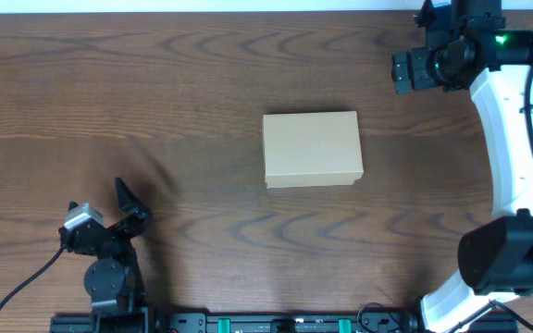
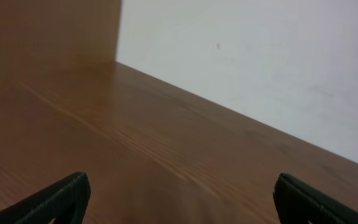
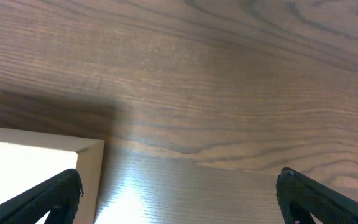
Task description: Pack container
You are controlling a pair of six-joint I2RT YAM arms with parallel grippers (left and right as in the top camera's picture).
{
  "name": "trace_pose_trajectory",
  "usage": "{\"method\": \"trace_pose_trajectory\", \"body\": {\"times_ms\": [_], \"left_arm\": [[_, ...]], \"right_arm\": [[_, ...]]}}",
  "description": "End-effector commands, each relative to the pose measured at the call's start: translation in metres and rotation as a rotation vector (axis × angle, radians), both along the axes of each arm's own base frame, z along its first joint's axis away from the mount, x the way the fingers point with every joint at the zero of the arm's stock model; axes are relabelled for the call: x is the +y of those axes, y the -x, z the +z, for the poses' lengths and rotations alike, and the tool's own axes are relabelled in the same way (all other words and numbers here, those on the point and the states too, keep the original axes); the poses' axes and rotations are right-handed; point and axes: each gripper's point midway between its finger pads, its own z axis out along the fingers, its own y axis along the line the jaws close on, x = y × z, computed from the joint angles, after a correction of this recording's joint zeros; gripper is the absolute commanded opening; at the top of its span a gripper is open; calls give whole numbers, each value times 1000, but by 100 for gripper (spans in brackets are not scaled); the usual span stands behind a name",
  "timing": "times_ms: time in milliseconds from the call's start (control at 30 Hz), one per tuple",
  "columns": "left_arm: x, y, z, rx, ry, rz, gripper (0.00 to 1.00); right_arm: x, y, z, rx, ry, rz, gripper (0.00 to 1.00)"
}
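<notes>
While the container (image 1: 312,149) sits closed at mid-table (image 1: 202,83), both arms are well apart from it; left gripper (image 2: 179,202) is at the near-left corner, jaws spread wide with nothing between them, box off to its right and farther out; right gripper (image 3: 182,205) is by the far-right edge, jaws likewise wide and empty, box nearer the base and to its left. Left wrist view has bare wood running to a white wall (image 2: 260,74); right wrist view looks down on wood grain with a pale tan edge (image 3: 92,149) at lower left.
</notes>
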Motion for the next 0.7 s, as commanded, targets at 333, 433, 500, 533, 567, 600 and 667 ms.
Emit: {"method": "trace_pose_trajectory", "body": {"times_ms": [333,433,500,533,567,600,667], "left_arm": [[-24,-5,-24,93,23,-143,96],[-24,-5,-24,93,23,-143,95],[-24,-5,-24,93,23,-143,95],[-24,-5,-24,93,23,-143,95],[-24,-5,-24,93,23,-143,95],[-24,-5,-24,93,23,-143,96],[-24,-5,-24,93,23,-143,95]], "right_arm": [[0,-2,9,-23,6,0,99],[0,-2,9,-23,6,0,99],[0,-2,9,-23,6,0,99],[0,-2,9,-23,6,0,99],[0,-2,9,-23,6,0,99],[0,-2,9,-23,6,0,99],[0,-2,9,-24,6,0,99]]}}
